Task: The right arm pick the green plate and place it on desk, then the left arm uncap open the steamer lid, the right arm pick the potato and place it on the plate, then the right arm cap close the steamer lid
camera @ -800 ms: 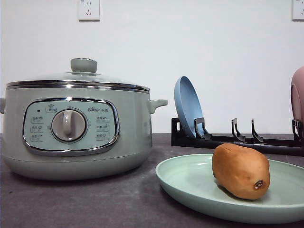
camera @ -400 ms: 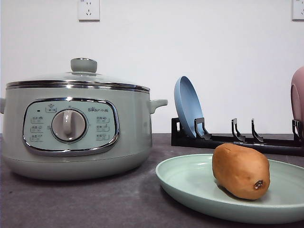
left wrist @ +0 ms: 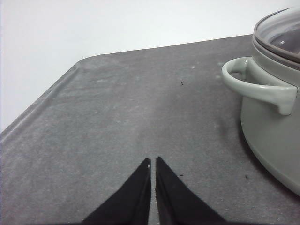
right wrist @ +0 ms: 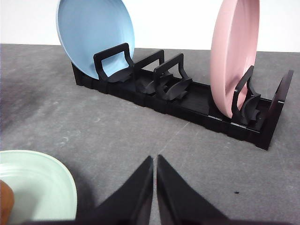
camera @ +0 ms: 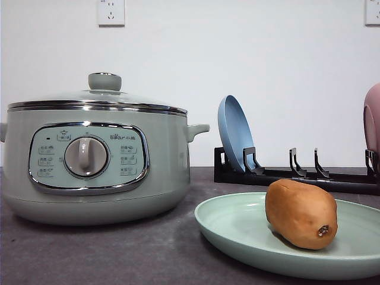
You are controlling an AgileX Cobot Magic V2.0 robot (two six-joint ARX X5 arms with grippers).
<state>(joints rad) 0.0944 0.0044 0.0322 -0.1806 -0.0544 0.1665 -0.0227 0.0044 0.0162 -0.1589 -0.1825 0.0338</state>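
Grey desk (camera: 119,255) carries my green plate (camera: 237,228) with the potato (camera: 301,214) on it; steamer lid (camera: 95,98) sits closed. Left gripper (left wrist: 153,161) and right gripper (right wrist: 154,159) are pinched together, holding nothing.

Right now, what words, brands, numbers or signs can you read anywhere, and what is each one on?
"Bear", followed by small characters too blurred to read: on the steamer's control panel, above right of the dial.
Button labels around the dial: too small to read.
Plates, rack, potato, wall sockets: no text visible.
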